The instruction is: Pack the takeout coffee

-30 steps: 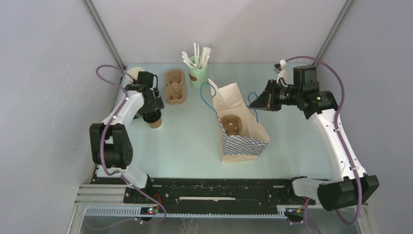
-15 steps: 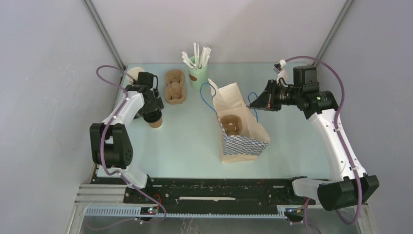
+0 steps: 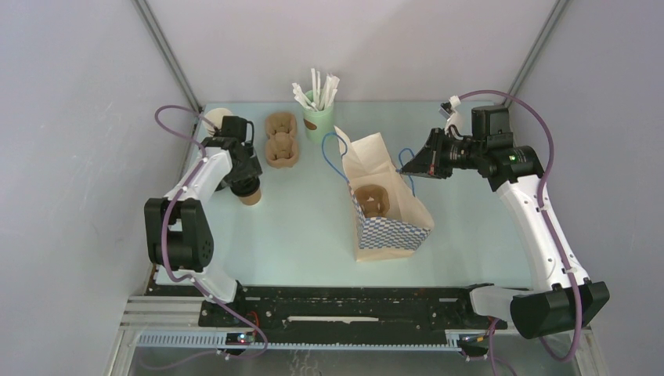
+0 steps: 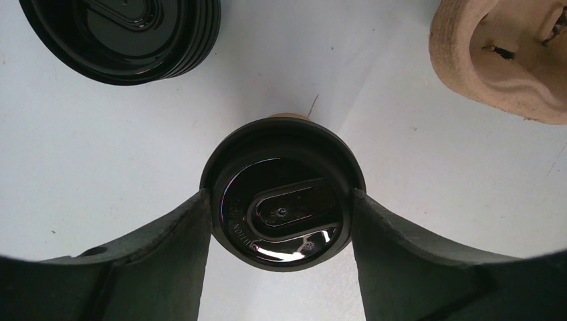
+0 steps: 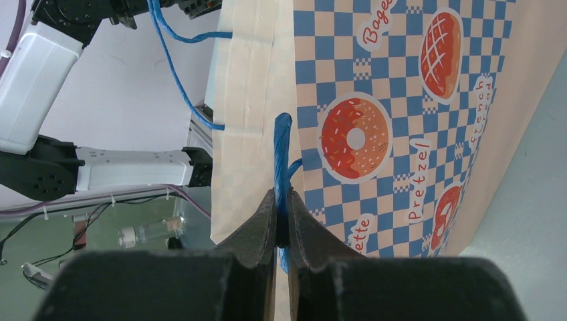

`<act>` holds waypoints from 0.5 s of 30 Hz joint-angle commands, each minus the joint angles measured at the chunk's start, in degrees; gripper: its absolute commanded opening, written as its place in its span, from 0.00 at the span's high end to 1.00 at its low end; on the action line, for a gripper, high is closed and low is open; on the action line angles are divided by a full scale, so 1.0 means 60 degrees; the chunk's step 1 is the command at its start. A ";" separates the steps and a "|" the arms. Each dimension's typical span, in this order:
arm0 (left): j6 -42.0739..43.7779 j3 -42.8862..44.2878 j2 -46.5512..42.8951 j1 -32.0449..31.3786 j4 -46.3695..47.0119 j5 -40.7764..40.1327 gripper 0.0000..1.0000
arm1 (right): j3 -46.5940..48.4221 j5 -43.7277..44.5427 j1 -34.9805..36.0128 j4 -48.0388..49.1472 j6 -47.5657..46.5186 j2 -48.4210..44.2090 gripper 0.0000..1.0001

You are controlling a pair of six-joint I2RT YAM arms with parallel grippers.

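A takeout coffee [image 3: 250,193], a brown paper cup with a black lid [image 4: 284,194], stands at the table's left. My left gripper [image 3: 244,182] is over it, and in the left wrist view the gripper [image 4: 279,200] has both fingers pressed against the lid's sides. A paper bag with a blue-checked pattern [image 3: 387,215] stands open in the middle, with a pulp cup carrier [image 3: 370,200] inside. My right gripper [image 3: 407,166] is shut on the bag's blue rope handle [image 5: 283,144], holding that side up; in the right wrist view the gripper [image 5: 282,200] pinches the cord.
A stack of loose black lids [image 4: 127,33] lies just beyond the coffee. Spare pulp carriers [image 3: 281,139] sit behind it and show in the left wrist view [image 4: 508,53]. A green cup of wrapped sticks [image 3: 317,110] stands at the back. A pale-rimmed cup [image 3: 218,116] is at the far left corner.
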 commanded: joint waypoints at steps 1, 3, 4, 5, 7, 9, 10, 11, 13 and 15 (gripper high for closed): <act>0.0080 -0.0214 -0.0505 0.0053 -0.0139 -0.0123 0.45 | 0.0206 -0.0129 -0.0003 -0.0060 -0.0019 -0.0118 0.87; 0.0022 -0.0114 -0.0776 0.0051 -0.0392 -0.0021 0.48 | 0.0214 -0.0145 0.0006 0.0001 0.0050 -0.0150 0.87; -0.0039 -0.0066 -0.0945 0.0038 -0.0536 0.0076 0.49 | 0.0226 -0.0133 0.0010 0.0059 0.0084 -0.0186 0.87; -0.0094 -0.0023 -0.1170 0.0016 -0.0691 0.0138 0.50 | 0.0258 -0.0121 0.0024 0.0129 0.0138 -0.0229 0.87; -0.0230 0.0094 -0.1683 -0.0056 -0.1094 0.0194 0.51 | 0.0315 -0.0130 0.0074 0.0329 0.0255 -0.0356 0.87; -0.0364 0.0279 -0.2272 -0.0162 -0.1554 0.0420 0.51 | 0.0336 -0.0146 0.0123 0.0672 0.0425 -0.0475 0.87; -0.0378 0.0394 -0.2623 -0.0244 -0.1767 0.0617 0.52 | 0.0323 -0.0133 0.0155 0.0846 0.0527 -0.0501 0.87; -0.0393 0.0593 -0.2958 -0.0360 -0.2043 0.0758 0.52 | 0.0314 -0.0131 0.0183 0.1065 0.0651 -0.0506 0.87; -0.0439 0.0969 -0.3731 -0.0639 -0.2490 0.1095 0.52 | 0.0282 -0.0135 0.0249 0.1401 0.0937 -0.0468 0.88; -0.0588 0.1371 -0.4477 -0.0973 -0.2757 0.1647 0.53 | 0.0267 -0.0030 0.0335 0.1691 0.1318 -0.0425 0.89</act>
